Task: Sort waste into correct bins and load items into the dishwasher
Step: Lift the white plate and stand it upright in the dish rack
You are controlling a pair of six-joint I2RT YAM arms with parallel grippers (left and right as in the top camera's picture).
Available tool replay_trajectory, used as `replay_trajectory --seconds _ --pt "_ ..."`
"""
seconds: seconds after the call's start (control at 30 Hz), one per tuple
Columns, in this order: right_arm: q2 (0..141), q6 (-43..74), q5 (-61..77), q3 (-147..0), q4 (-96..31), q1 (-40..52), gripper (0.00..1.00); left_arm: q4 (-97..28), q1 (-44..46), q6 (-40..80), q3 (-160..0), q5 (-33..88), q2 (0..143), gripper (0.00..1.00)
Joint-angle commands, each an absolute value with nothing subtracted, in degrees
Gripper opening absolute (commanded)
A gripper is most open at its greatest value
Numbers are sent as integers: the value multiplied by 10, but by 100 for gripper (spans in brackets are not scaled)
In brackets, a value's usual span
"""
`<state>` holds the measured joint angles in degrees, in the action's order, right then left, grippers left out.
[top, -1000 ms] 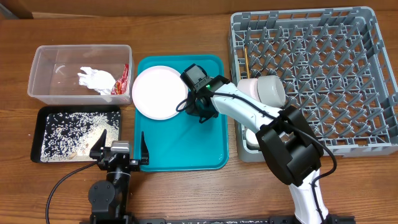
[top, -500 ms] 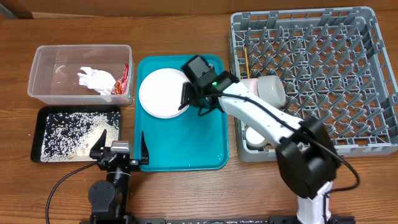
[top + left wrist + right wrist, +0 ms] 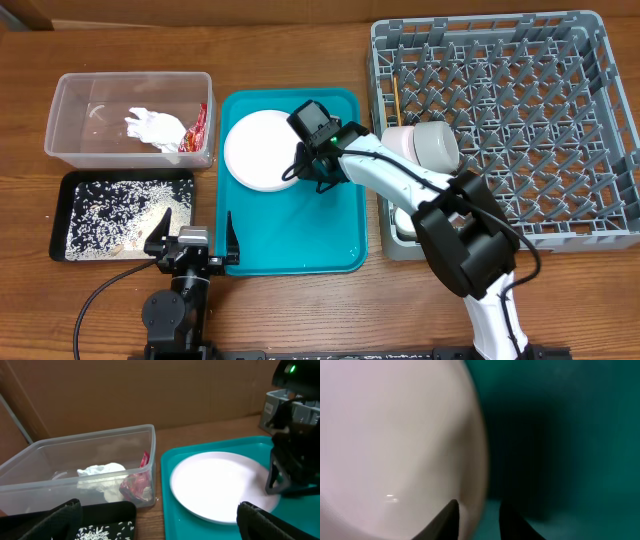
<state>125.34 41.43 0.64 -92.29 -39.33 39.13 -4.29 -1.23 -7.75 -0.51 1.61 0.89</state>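
Jaws of the right gripper are standing spread astride the right rim of the one plate, which is lying on the teal tray mid-table. Two bins, a clear tub and a black tray, are lining the left edge. The left gripper is sitting spread-jawed at the near edge, with bare teal tray lying open to its right.

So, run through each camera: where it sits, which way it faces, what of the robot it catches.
Overhead: fixed above the table, looking down on the round white plate, teal plastic tray and grey lattice dish rack; left gripper and right gripper show.
Left wrist: low at the table's near edge, facing across to the clear rectangular plastic tub and plate; its own fingers frame the bottom corners.
Right wrist: close over the plate's rim, looking down; its fingertips straddle that rim.
Shared: all three see the plate on the tray.
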Motion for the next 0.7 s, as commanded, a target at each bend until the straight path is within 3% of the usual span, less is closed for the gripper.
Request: replay_trajectory --seconds 0.0,0.03,0.27,0.47,0.67 --pt "1254 420 1 -926 -404 392 8 -43 -15 -88 -3 24 4 100" --pt "1253 420 1 -927 -414 392 4 -43 -15 -88 -3 24 4 100" --pt "1200 417 -48 -927 -474 389 4 -43 -15 -88 -3 24 4 100" --pt "1074 359 -158 -927 -493 392 4 -43 -15 -88 -3 24 4 100" --pt "940 333 -448 -927 -543 382 4 -43 -15 -88 -3 24 4 100"
